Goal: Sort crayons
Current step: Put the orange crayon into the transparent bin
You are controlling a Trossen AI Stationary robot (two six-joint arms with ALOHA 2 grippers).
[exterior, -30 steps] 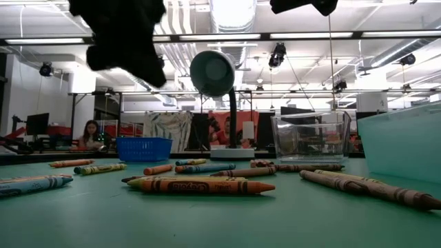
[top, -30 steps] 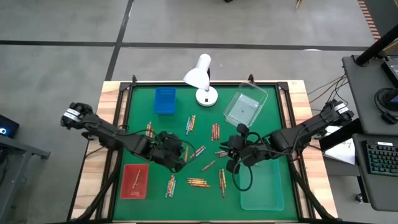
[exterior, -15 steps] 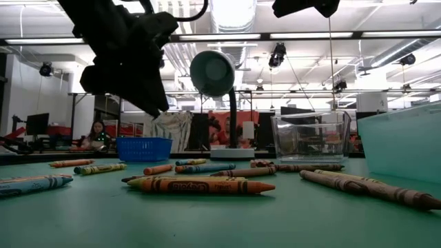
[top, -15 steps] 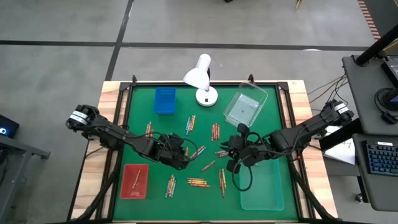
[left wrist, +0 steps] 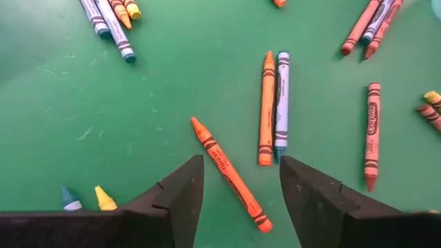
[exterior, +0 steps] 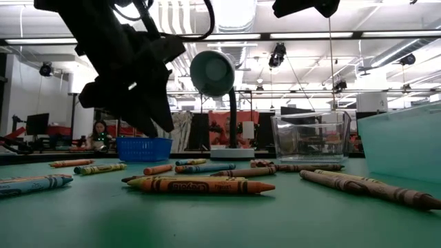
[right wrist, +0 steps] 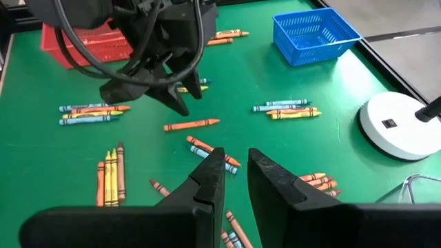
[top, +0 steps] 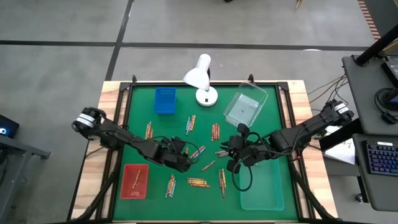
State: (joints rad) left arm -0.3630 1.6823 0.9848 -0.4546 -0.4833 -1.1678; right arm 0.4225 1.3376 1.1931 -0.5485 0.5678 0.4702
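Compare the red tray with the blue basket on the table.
The red tray sits at the table's near left corner; the blue basket stands at the far edge, near the lamp. The red tray holds a crayon; the blue basket looks empty from above. The red tray is the larger of the two from above. The blue basket's walls are open mesh; the tray's cannot be made out. Both are rectangular and rest on the green mat.

Grey floor (top: 62, 31) w/ dark seams around wooden table (top: 111, 93); desk w/ keyboard (top: 380, 158) at right; ceiling strip lights (exterior: 310, 36) were on.
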